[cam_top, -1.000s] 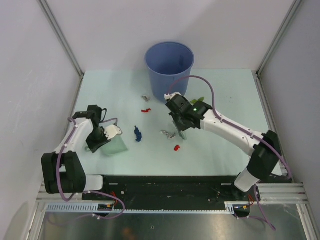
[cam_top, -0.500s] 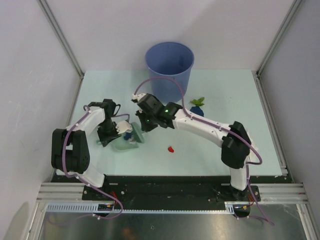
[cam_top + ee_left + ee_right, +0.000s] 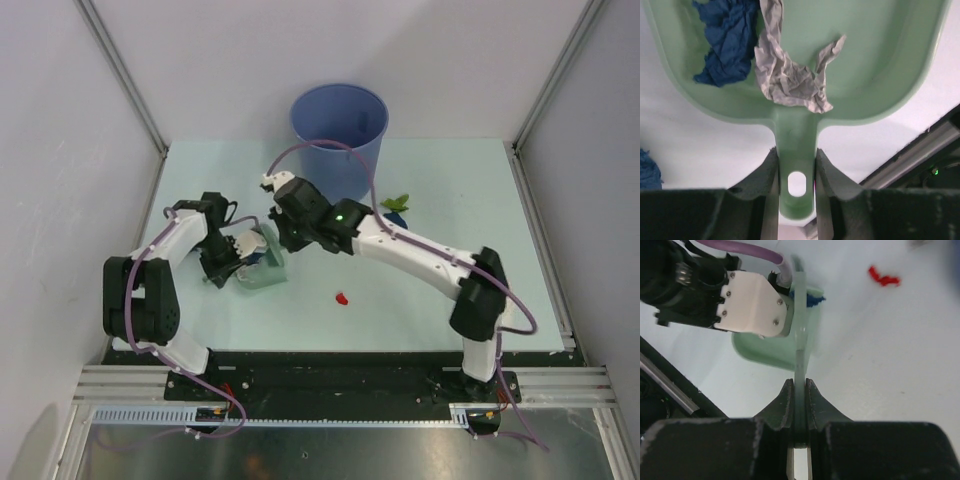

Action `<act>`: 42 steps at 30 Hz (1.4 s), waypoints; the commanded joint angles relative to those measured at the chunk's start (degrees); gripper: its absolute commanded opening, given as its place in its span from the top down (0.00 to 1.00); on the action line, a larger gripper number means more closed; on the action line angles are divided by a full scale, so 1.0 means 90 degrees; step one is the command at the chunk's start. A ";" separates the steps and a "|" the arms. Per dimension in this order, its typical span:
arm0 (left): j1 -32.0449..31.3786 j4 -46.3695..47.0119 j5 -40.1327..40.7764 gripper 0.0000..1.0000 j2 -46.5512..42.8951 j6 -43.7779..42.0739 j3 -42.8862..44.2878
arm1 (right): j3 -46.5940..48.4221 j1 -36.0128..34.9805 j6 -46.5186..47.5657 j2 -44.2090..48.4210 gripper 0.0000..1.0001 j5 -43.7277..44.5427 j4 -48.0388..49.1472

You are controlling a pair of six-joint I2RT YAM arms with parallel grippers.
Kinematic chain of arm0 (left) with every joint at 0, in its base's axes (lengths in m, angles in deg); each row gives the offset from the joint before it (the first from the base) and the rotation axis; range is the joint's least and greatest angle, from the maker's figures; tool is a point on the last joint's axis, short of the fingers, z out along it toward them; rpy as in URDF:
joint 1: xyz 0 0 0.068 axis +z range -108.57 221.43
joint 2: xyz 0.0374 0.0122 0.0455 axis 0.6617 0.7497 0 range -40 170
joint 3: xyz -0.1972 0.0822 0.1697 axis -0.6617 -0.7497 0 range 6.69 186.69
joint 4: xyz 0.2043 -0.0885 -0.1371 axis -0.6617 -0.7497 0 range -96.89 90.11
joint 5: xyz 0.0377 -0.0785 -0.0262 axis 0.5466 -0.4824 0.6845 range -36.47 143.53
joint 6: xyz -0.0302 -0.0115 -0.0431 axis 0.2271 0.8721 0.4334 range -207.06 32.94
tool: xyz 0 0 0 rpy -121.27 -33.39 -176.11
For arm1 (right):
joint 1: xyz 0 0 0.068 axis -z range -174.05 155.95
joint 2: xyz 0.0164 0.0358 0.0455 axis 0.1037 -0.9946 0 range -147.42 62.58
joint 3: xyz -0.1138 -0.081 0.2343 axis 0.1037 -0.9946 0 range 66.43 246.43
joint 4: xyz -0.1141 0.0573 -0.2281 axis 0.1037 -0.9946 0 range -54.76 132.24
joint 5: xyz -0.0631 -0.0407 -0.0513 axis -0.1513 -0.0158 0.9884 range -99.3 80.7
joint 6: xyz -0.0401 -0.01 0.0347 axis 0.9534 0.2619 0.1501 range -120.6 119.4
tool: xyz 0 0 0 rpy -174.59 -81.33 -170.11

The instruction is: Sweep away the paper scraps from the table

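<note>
Above the table [image 3: 450, 190], left gripper [image 3: 796, 157] grips dustpan [image 3: 880, 60]; right gripper [image 3: 799, 386], stretched leftward, pinches scraper [image 3: 800, 315].

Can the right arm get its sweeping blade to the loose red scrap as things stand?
Probably yes. The red scrap lies on bare table close to the right gripper and its blade, nothing between; the dustpan and left gripper are off to the other side.

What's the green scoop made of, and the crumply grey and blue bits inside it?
The dustpan looks like smooth moulded plastic, with a soft sheen. The grey scrap and blue scrap look like matte paper: sharp creases and folds.
</note>
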 commanded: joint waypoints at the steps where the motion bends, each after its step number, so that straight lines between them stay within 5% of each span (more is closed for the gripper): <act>1: 0.0120 0.0311 -0.0897 1.00 -0.0250 0.0402 0.0302 | 0.0017 -0.0135 0.0348 0.1419 1.00 0.1396 -0.0083; 9: 0.0266 0.0321 -0.1581 1.00 -0.0787 0.0802 0.0467 | -0.0540 -0.0058 0.0681 0.2942 1.00 0.3048 -0.0279; 19: 0.0374 0.0223 -0.1904 1.00 -0.1705 0.1436 0.1472 | -0.1975 0.1259 0.0290 0.4456 1.00 0.2493 -0.0240; 27: 0.0199 0.0233 -0.1709 1.00 -0.0896 0.2374 0.3785 | -0.2620 0.2412 0.0290 0.4917 1.00 0.1995 -0.0367; 37: -0.1099 0.0223 0.0662 1.00 0.1534 0.2746 0.7691 | -0.3470 0.3478 0.0319 0.5102 1.00 0.1272 -0.0474; 42: -0.1978 0.0446 0.2952 1.00 0.2969 0.1774 0.9782 | -0.3772 0.3702 0.0329 0.5317 1.00 0.1105 -0.0542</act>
